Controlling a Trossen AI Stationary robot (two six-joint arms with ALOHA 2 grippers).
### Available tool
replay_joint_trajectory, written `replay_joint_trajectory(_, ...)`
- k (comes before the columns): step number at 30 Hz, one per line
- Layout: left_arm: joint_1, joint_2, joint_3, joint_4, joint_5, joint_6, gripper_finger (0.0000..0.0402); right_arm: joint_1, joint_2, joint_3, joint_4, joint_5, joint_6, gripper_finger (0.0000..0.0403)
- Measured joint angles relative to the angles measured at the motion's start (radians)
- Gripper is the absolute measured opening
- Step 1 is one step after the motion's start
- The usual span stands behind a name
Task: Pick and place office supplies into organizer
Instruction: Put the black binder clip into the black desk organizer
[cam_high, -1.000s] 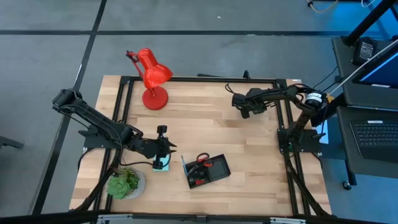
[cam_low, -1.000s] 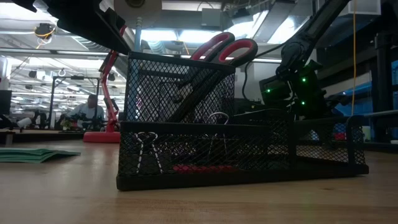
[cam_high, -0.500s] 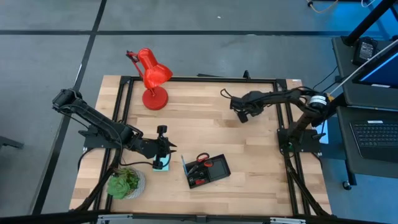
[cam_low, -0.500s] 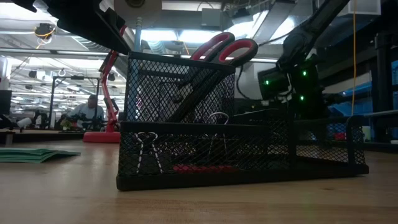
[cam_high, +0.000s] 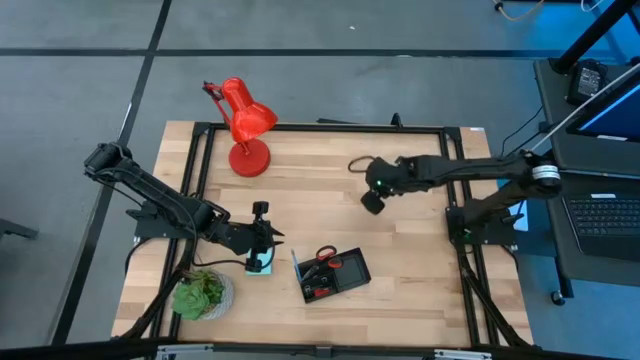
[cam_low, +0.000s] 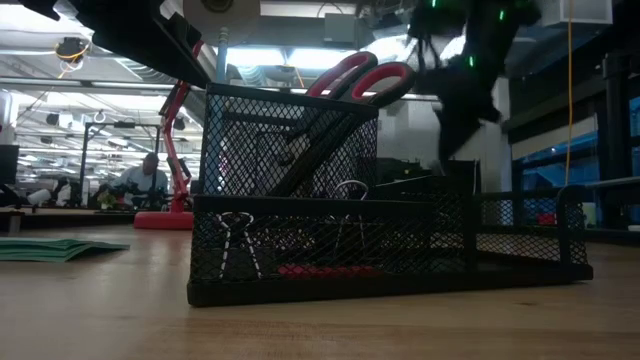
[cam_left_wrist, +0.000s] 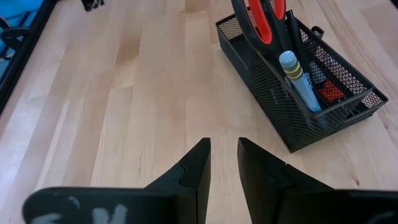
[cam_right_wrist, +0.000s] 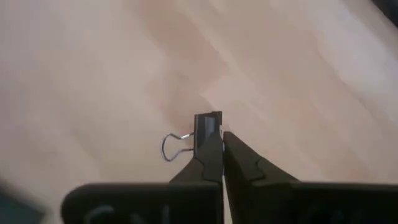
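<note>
Since the right tool (cam_right_wrist: 222, 152) pinches only a corner of the small black binder clip with wire loops (cam_right_wrist: 200, 140), the clip could twist free before reaching the black mesh organizer (cam_high: 335, 273), still well ahead of it. Only the right wrist view shows the clip. Left tool (cam_left_wrist: 224, 163) waits, fingers apart, above bare wooden tabletop (cam_left_wrist: 137, 93) near the organizer; its view shows red-handled scissors (cam_left_wrist: 260, 18) inside.

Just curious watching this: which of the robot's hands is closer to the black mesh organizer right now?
Left. The left hand hovers just beside the organizer, over the blue notepad. The right hand is farther off, above the table's middle, holding a binder clip.
</note>
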Motion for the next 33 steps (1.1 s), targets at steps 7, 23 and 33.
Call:
replay_joint_trajectory(7,0.0,0.0,0.0,0.016,-0.002,0.0,0.0075,0.23,-0.018,0.087,0.153,0.0,-0.084,0.0)
replay_joint_trajectory(23,0.0,0.0,0.0,0.015,-0.057,0.079,0.0075,0.66,0.046,0.094,0.442,0.011,-0.273,0.0)
replay_joint_trajectory(33,0.0,0.0,0.0,0.015,-0.057,0.024,0.0075,0.743,0.212,0.094,0.585,0.01,-0.274,0.0)
